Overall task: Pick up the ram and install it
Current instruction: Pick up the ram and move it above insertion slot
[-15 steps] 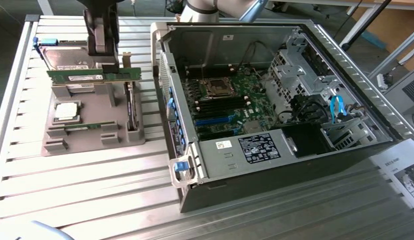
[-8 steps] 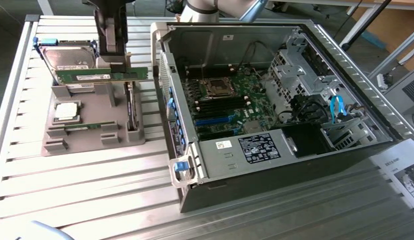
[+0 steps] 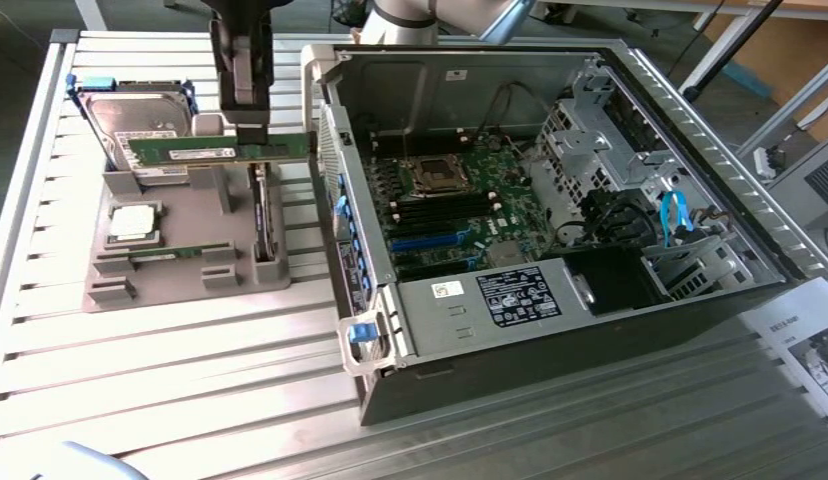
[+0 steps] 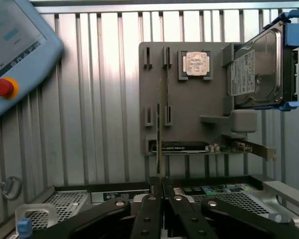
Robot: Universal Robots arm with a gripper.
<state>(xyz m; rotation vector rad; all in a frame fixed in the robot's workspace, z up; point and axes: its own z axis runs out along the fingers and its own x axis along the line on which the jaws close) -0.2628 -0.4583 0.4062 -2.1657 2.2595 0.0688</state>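
The table (image 3: 187, 340) is ribbed aluminium, its long matte slats running under everything. On it lies a flat grey plastic tray (image 3: 187, 235) with moulded posts and slots, and at the exterior view's right of that an open steel case (image 3: 588, 350) with a green motherboard (image 3: 481, 200) inside.

My gripper (image 3: 249, 140) hangs over the tray's far end. Its black fingers (image 4: 149, 209) are pinched on the ram (image 3: 187, 152), a long, thin green stick held level and on edge, with a pale label on its face. It sits just beside the case wall, and I think it is clear of the tray's posts, though the angle leaves me unsure. From the wrist, the ram (image 4: 159, 124) is a thin sliver running straight out from the gripper (image 4: 162, 181).

On the tray (image 4: 189, 114) I see a square silver CPU (image 4: 195, 63) in its pocket, a shiny metal drive (image 4: 256, 69) in blue rails, and a card (image 4: 189, 147) standing on edge. A grey pendant (image 4: 15, 50) with a red button lies well apart.
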